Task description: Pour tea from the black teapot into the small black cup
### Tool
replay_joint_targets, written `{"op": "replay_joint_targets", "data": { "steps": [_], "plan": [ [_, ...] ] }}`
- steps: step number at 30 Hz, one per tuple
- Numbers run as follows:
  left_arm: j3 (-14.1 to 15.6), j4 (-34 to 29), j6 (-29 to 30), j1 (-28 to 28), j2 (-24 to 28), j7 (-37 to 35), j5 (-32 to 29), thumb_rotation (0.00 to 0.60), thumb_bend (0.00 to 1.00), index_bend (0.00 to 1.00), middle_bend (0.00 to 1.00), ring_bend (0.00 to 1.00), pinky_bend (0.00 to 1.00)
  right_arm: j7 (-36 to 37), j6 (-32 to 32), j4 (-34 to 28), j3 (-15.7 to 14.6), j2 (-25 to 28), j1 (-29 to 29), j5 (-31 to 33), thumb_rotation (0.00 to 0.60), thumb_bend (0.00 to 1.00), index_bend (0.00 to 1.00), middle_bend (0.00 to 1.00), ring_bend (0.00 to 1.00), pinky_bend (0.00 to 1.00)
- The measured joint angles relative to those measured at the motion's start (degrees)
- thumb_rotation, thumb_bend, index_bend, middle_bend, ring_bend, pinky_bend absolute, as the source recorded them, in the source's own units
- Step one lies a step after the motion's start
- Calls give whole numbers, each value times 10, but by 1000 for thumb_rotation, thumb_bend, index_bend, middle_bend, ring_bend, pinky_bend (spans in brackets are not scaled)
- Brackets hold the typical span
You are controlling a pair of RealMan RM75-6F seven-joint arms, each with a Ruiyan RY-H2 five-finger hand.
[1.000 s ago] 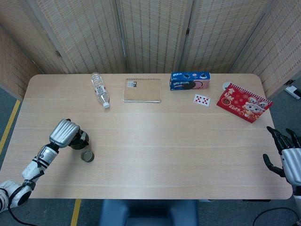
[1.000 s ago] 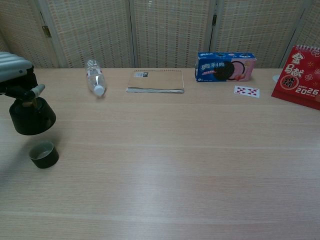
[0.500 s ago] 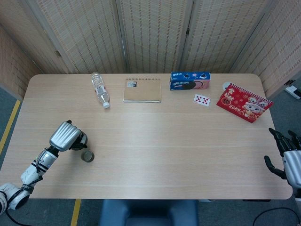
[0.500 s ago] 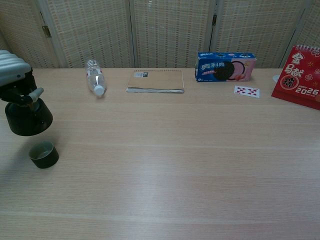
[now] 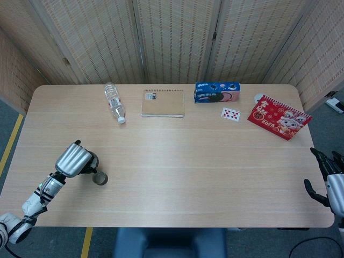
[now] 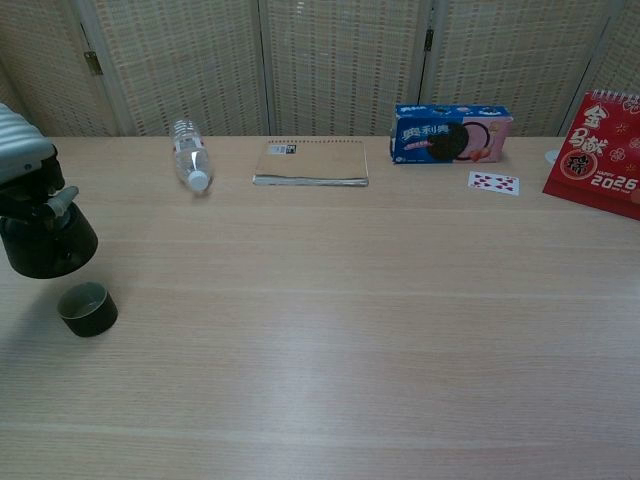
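Over the last second the left hand (image 5: 72, 159) has carried the black teapot (image 6: 45, 240) only slightly, at about the same height, closing on the small black cup (image 6: 87, 308). The hand grasps the teapot from the side, its silver back hiding most of the pot in the head view. The cup stands just beside and below the pot, on the hand's inner side, not touching it. Nothing is pouring yet, as far as the frames show. The risk, as I judge it, is a tilt with the spout off the cup's narrow mouth, spilling tea on the table (image 5: 188, 161). The right hand (image 5: 329, 180) hangs empty, fingers spread, well away at the far-right edge.
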Motion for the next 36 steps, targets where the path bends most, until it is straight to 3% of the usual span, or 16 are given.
{"op": "replay_joint_targets", "data": {
  "steps": [7,20,36],
  "plan": [
    [4,17,13,3,-11,8,14,211,668,1000,1000,949,586,7,2,5,-1,-2,-3,2,600,426,56,187,251,79],
    [9,42,30,5,-26,18,31,364,692,1000,1000,950,583,12,2,11,-1,-6,-6,5,600,426,56,189,252,79],
    [11,54,35,5,-35,18,39,372,695,1000,1000,950,583,17,2,16,0,-8,-7,7,600,425,56,202,258,79]
  ]
}}
